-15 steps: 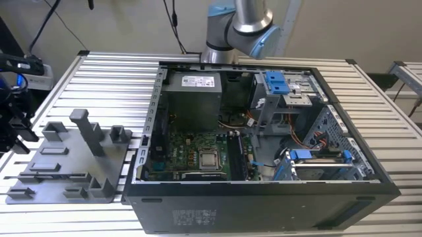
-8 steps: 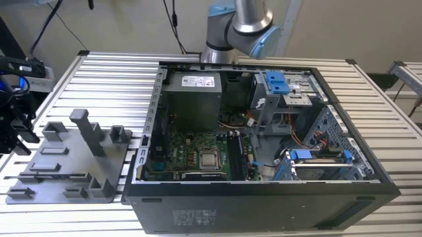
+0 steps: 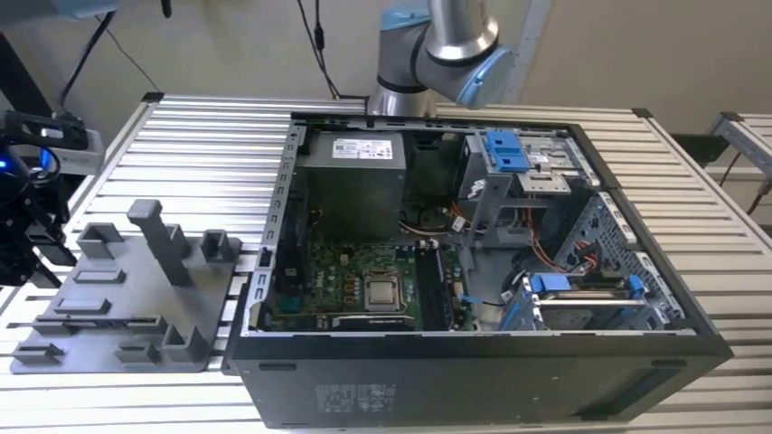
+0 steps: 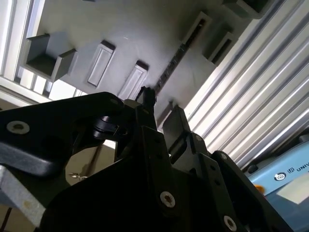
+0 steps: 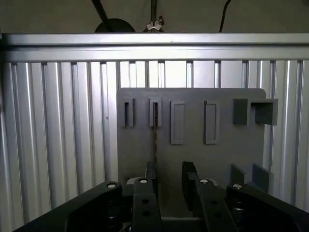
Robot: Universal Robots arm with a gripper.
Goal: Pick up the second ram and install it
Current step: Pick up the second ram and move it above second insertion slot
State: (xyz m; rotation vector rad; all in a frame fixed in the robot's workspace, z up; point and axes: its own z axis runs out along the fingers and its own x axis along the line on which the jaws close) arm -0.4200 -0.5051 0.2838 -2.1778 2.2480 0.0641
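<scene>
Ribbed metal tabletop (image 5: 48, 145) carries a grey plate (image 5: 227, 150); the ram (image 5: 155, 140) stands on edge, slotted into it, with the claw (image 5: 169, 169) spread apart, one finger (image 5: 150, 175) just beside the strip.

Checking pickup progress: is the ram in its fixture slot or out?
In. In the first wrist view the ram stands on edge in a slot of the fixture, the open gripper near it.

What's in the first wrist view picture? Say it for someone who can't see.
The open gripper hangs over a grey fixture plate where the second ram, seen edge-on as a thin dark strip, stands in a slot. The plate lies on a ribbed metal table.
</scene>
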